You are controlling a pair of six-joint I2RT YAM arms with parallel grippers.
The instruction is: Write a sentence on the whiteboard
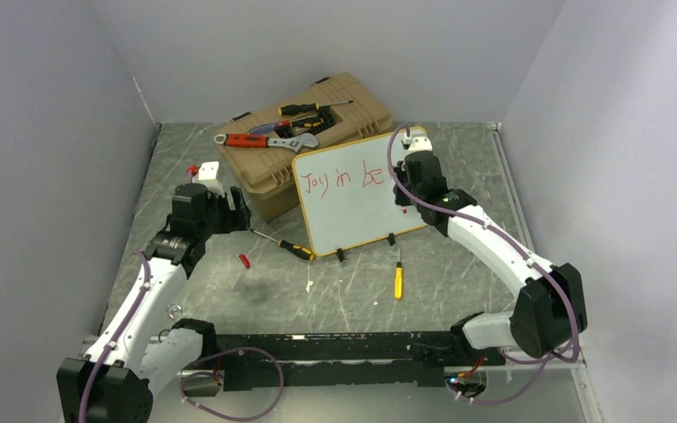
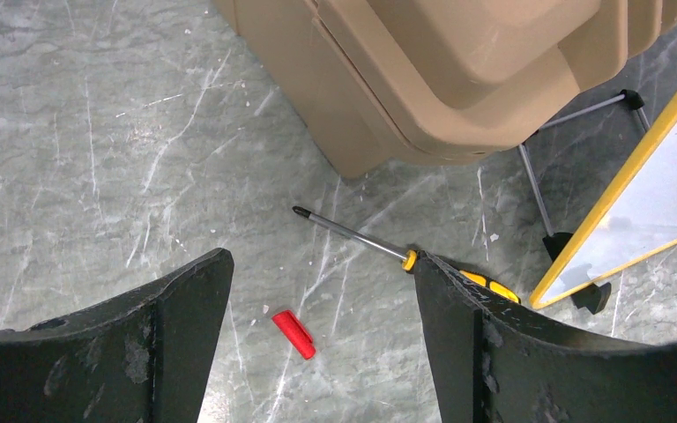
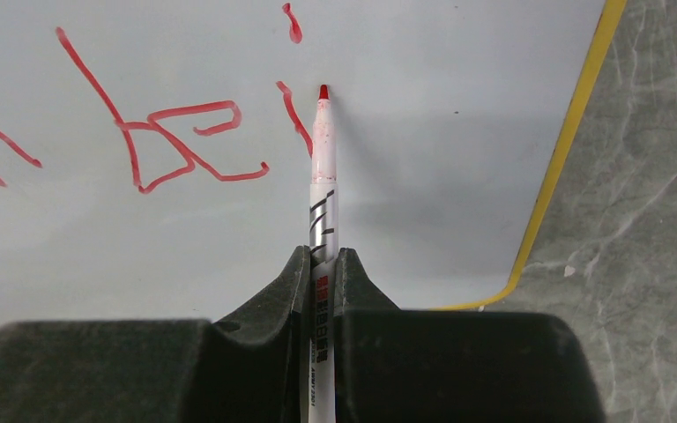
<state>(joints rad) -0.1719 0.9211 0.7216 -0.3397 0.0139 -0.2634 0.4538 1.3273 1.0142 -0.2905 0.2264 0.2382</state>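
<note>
The whiteboard [image 1: 361, 198] with a yellow frame stands on black clip feet, leaning back by the tan toolbox [image 1: 304, 141]. The sentence [image 1: 339, 178] in red reads "Joy in be" and an "i" stroke; it also shows in the right wrist view [image 3: 185, 141]. My right gripper [image 3: 322, 256] is shut on a white marker [image 3: 323, 185], whose red tip is at the board just right of the "i" stroke. My left gripper [image 2: 322, 291] is open and empty above the table, over a red marker cap [image 2: 293, 333].
A yellow-handled screwdriver [image 1: 286, 247] lies left of the board's foot. A second small yellow screwdriver [image 1: 398, 280] lies in front of the board. A wrench and screwdrivers rest on the toolbox lid [image 1: 269, 132]. Grey walls enclose the table.
</note>
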